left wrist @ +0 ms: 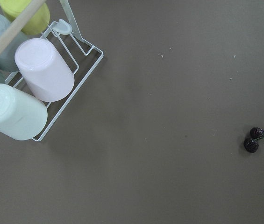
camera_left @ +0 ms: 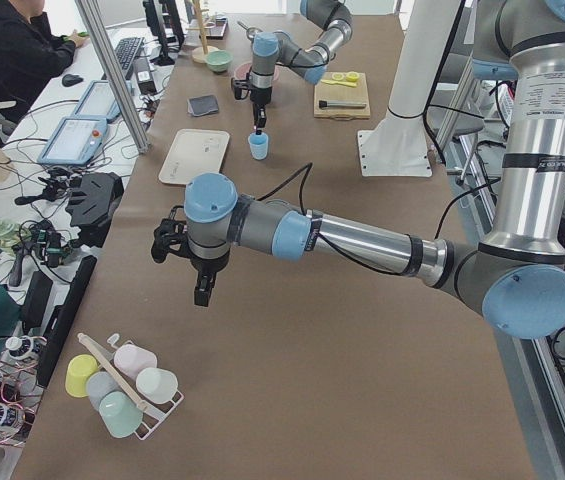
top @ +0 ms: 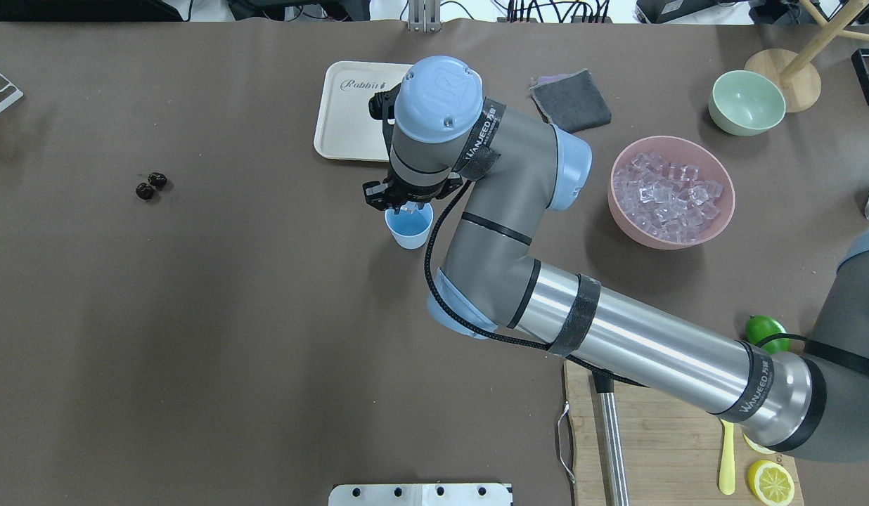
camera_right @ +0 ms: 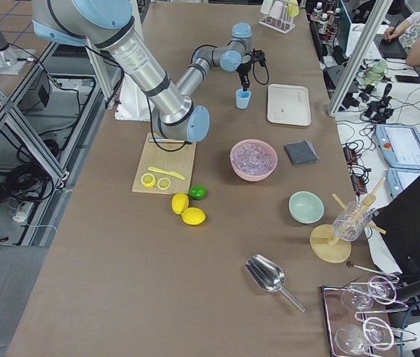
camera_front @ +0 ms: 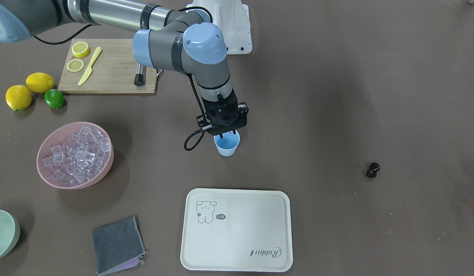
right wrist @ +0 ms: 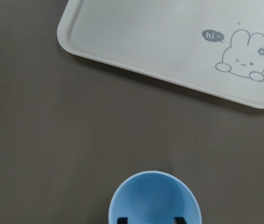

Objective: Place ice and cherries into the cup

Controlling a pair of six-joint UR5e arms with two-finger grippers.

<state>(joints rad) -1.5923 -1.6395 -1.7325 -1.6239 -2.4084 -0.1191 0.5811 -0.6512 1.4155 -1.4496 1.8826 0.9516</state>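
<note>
The light blue cup [camera_front: 226,145] stands upright mid-table and looks empty in the right wrist view [right wrist: 154,198]. My right gripper [camera_front: 227,134] hangs just above its rim, fingers pointing down, shut on a small clear ice cube [top: 408,207]. Only the two black fingertips [right wrist: 120,219] show at the bottom of the wrist view. More ice [camera_front: 78,153] fills the pink bowl [camera_front: 43,147]. The dark cherries [camera_front: 373,170] lie alone on the table, also in the left wrist view [left wrist: 253,140]. My left gripper [camera_left: 202,292] hovers above the table end; I cannot tell if it is open.
A cream tray [camera_front: 237,230] lies just beyond the cup. A grey cloth [camera_front: 116,243], a pale green bowl [camera_front: 3,234], a cutting board [camera_front: 114,73] with lemon slices, two lemons and a lime [camera_front: 54,98] are around. A wire cup rack [left wrist: 43,70] is below the left wrist.
</note>
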